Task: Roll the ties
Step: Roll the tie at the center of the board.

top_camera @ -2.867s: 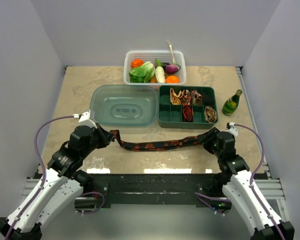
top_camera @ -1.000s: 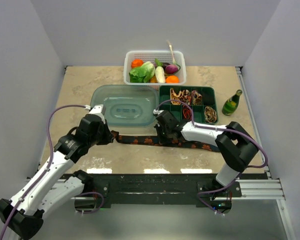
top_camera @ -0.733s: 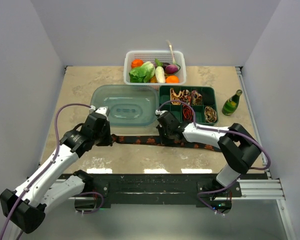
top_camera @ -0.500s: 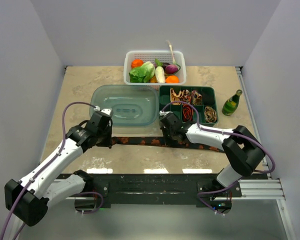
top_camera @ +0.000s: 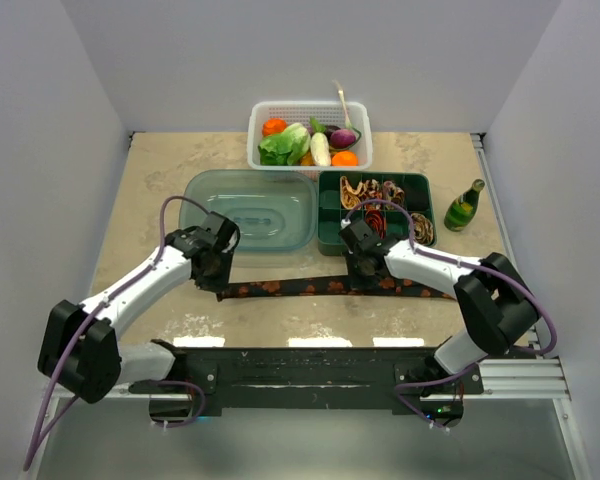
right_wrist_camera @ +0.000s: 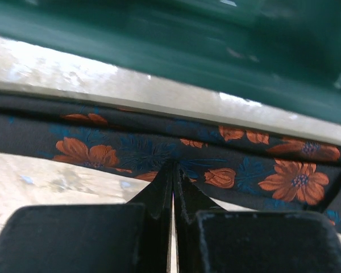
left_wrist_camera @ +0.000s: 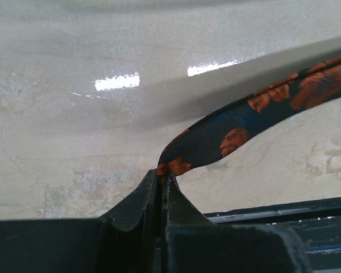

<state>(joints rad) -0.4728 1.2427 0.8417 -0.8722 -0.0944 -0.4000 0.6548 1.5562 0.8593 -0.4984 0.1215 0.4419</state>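
A black tie (top_camera: 300, 288) with orange-red flowers lies stretched left to right across the table in front of the trays. My left gripper (top_camera: 220, 284) is shut on its narrow left end, and the left wrist view shows the tie (left_wrist_camera: 256, 114) pinched in the left gripper (left_wrist_camera: 166, 173) and lifting away to the right. My right gripper (top_camera: 359, 272) is shut, its tips closed on the tie's middle; the right wrist view shows the right gripper (right_wrist_camera: 173, 166) pinching the tie (right_wrist_camera: 102, 152) between its fingers. Rolled ties (top_camera: 421, 228) sit in the green tray (top_camera: 330, 240).
A clear lidded container (top_camera: 248, 210) lies just behind my left gripper. The green tray's wall (right_wrist_camera: 216, 51) is close behind the tie. A white basket (top_camera: 258, 112) of vegetables stands at the back and a green bottle (top_camera: 464, 206) at the right.
My left gripper has carried the tie's end down. My right gripper has slid to the left along the tie. The band now lies straighter and nearer the front.
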